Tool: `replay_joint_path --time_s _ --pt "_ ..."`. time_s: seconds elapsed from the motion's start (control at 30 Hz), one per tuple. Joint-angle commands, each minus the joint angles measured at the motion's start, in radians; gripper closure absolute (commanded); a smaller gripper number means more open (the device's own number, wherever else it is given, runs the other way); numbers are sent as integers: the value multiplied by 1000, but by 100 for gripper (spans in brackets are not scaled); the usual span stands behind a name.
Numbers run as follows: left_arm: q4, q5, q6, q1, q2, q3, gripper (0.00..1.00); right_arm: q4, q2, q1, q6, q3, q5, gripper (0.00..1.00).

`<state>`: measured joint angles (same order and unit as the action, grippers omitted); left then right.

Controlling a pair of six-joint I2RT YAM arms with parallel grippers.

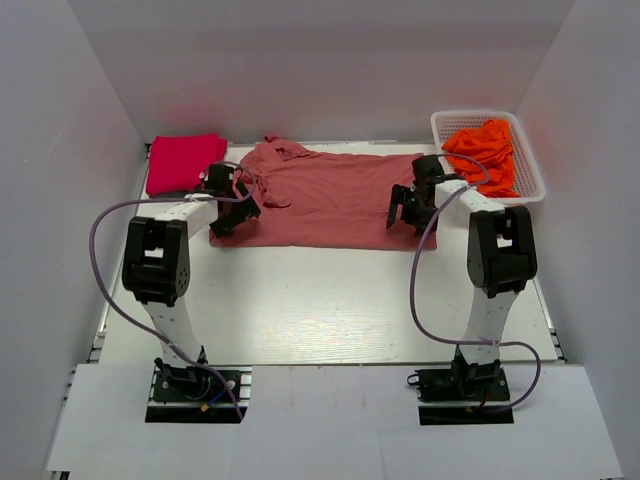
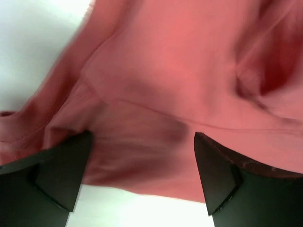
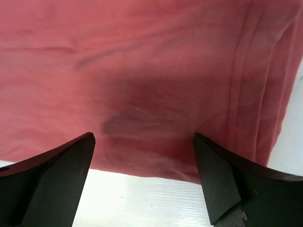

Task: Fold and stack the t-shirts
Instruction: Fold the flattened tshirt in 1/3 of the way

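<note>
A dusty salmon-pink t-shirt (image 1: 320, 195) lies spread flat across the middle of the table, collar toward the back left. My left gripper (image 1: 228, 212) is open over its near left corner; in the left wrist view the shirt (image 2: 180, 80) fills the frame and its near edge runs between my spread fingers (image 2: 213, 175). My right gripper (image 1: 406, 215) is open over the near right corner; the shirt's hem (image 3: 156, 94) lies between the spread fingers (image 3: 215, 175). A crimson-pink t-shirt (image 1: 182, 162) lies folded at the back left. Orange t-shirts (image 1: 485, 152) are heaped in a basket.
A white plastic basket (image 1: 530, 175) stands at the back right and holds the orange shirts. White walls close in the table on the left, back and right. Bare white tabletop (image 1: 320, 300) lies between the shirt and the arm bases.
</note>
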<state>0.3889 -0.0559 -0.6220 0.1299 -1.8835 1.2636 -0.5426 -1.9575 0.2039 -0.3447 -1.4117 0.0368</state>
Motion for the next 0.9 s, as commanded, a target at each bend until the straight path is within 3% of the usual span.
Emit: replay_joint_path --time_s 0.0,0.27,0.43,0.5,0.6,0.7,0.8,0.87 --pt "63 -64 -41 -9 -14 -20 0 38 14 -4 -7 28 -11 10" --pt "275 -193 -202 -18 89 -287 0 118 147 2 -40 376 37 10" --pt "393 -182 -312 -18 364 -565 0 125 342 32 -43 614 107 10" --pt "448 -118 -312 -4 470 -608 0 95 423 61 -43 709 127 10" --pt "435 23 -296 7 702 -645 0 40 555 95 -8 747 140 10" --pt "317 166 -209 7 873 -630 0 29 637 118 18 663 130 10" --pt "210 246 -173 16 891 -554 0 76 687 127 56 565 146 10" --pt "179 258 -119 25 810 -511 0 131 703 127 59 550 159 10"
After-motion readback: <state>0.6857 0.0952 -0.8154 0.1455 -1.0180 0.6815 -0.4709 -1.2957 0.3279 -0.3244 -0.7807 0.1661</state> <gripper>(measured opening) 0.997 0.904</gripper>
